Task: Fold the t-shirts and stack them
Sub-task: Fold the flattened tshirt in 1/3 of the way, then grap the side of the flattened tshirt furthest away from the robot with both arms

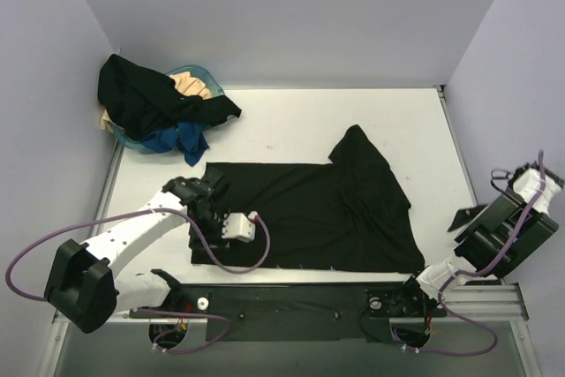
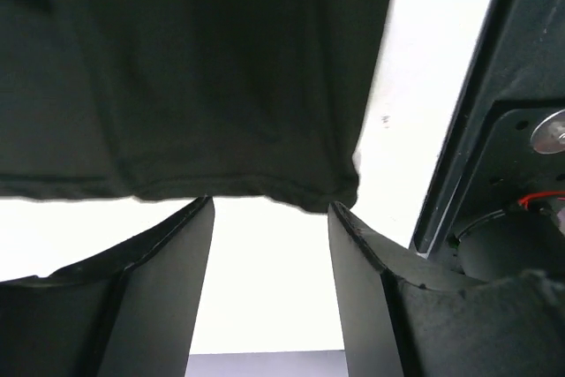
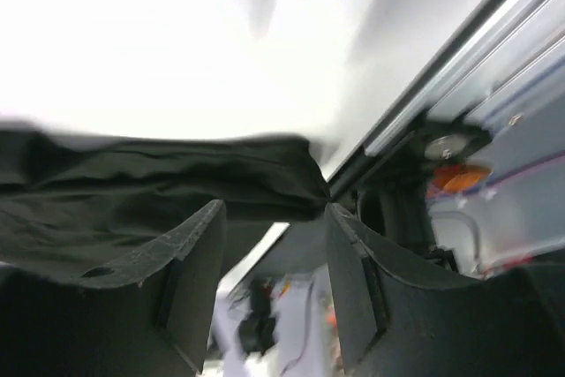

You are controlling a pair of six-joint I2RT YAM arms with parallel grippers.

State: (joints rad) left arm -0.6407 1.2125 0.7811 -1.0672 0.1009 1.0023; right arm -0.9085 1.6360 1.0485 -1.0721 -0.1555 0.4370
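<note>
A black t-shirt (image 1: 309, 214) lies spread flat on the white table (image 1: 291, 121), one sleeve folded up at the back right. My left gripper (image 1: 199, 237) sits at the shirt's left hem near its near-left corner. In the left wrist view the left gripper (image 2: 269, 205) is open, its fingertips just touching the hem of the shirt (image 2: 194, 68) and only bare table between them. My right gripper (image 1: 463, 218) hangs off the shirt's right side. In the blurred right wrist view the right gripper (image 3: 274, 209) is open and holds nothing, a corner of the shirt (image 3: 177, 187) just beyond its tips.
A teal basket (image 1: 201, 72) stands at the back left under a heap of clothes: a black one (image 1: 146, 94), a cream one (image 1: 190, 84) and a blue one (image 1: 177, 140) spilling onto the table. The arms' base rail (image 1: 309, 299) runs along the near edge.
</note>
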